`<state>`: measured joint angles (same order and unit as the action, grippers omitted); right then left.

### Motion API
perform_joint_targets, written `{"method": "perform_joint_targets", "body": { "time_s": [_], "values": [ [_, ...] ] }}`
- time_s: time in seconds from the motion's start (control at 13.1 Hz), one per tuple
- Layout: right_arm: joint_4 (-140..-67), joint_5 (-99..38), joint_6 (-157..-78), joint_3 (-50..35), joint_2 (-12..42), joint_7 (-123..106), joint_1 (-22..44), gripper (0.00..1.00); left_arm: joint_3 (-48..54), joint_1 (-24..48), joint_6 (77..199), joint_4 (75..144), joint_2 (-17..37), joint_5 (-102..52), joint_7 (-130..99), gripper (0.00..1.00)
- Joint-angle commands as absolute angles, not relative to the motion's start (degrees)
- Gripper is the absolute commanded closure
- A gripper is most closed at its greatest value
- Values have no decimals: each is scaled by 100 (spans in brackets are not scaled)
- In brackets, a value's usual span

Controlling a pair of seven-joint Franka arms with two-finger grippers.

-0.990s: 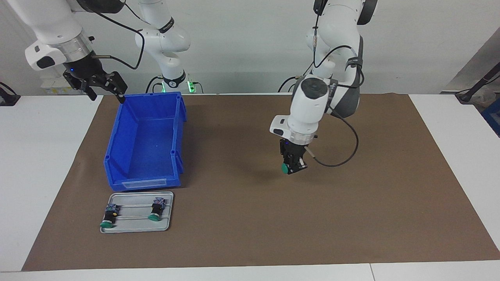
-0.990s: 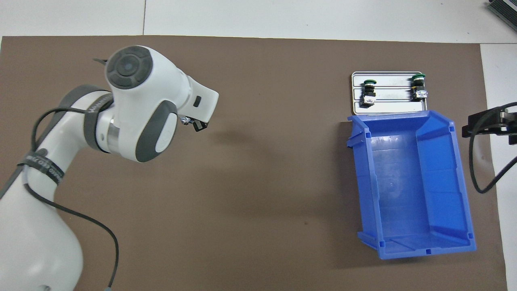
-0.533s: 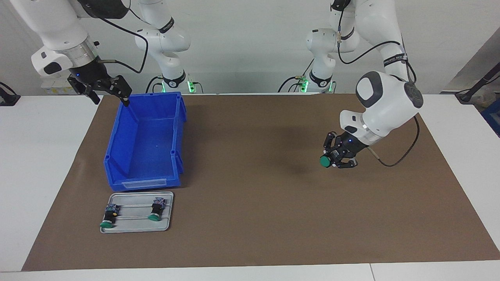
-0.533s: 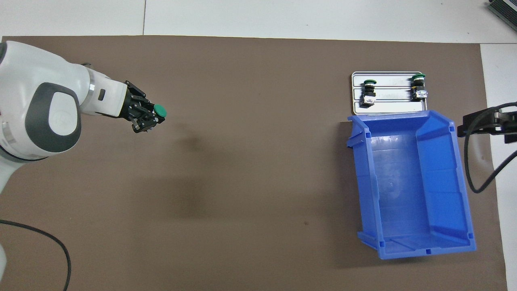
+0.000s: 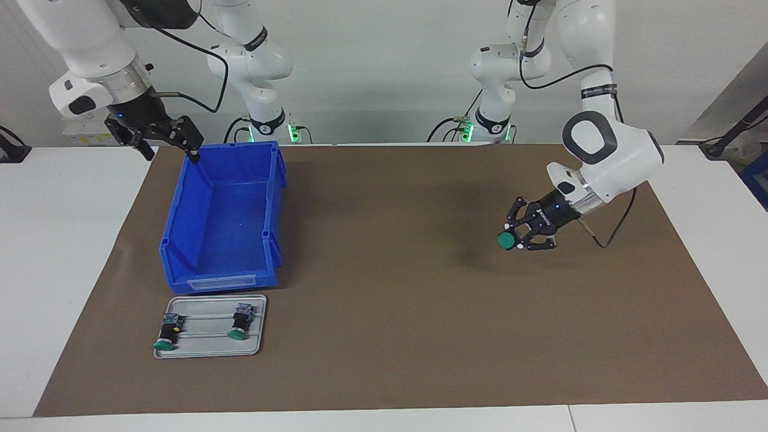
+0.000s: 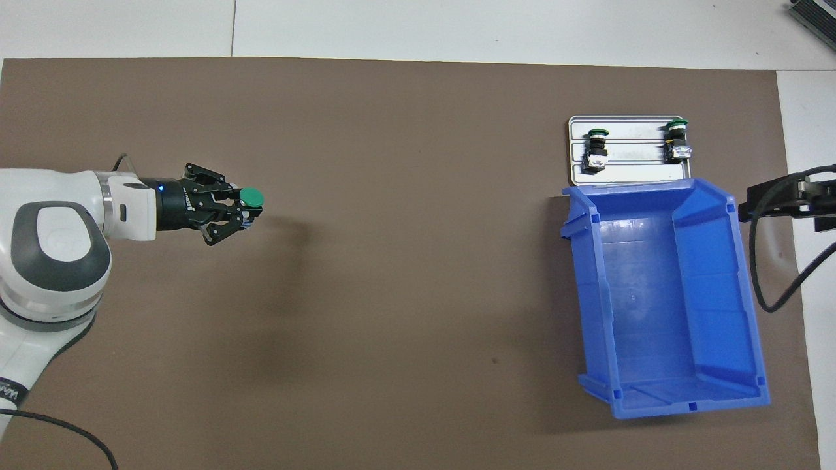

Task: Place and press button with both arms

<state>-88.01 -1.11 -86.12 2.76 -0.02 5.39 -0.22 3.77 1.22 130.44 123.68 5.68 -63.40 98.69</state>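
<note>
My left gripper (image 5: 517,239) hangs tilted over the brown mat (image 5: 384,336) toward the left arm's end of the table. It is shut on the button (image 5: 506,240), whose round green cap (image 6: 251,196) points sideways toward the middle of the table. The button's body is mostly hidden between the fingers. My right gripper (image 5: 168,144) is open and holds nothing. It hovers over the corner of the blue bin (image 5: 225,222) that is farthest from the robots, at the right arm's end.
A small metal tray (image 5: 207,351) lies just farther from the robots than the bin. Two similar green-capped buttons rest on it, one with a yellow spot (image 5: 166,333) and one without (image 5: 240,324). The bin holds nothing.
The left arm swung from the middle of the mat toward its own end, carrying the button and tilting the gripper sideways. The right gripper hardly moved.
</note>
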Motion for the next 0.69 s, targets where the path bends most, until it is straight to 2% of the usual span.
{"method": "perform_joint_targets", "body": {
  "time_s": [0.0, 0.3, 0.61],
  "values": [
    [-8903, -149, -8648, 290, -79, 396, -18, 1, 378, 255, 13315, 13015, 185, -7501, 10771, 100],
    [-8903, -149, -8648, 290, -79, 396, -18, 1, 369, 632, 13359, 13429, 299, -9847, 12714, 100],
    [-8903, -149, -8648, 290, -79, 396, -18, 1, 369, 1264, 13079, 13553, 895, -12412, 14989, 100]
  ]
}}
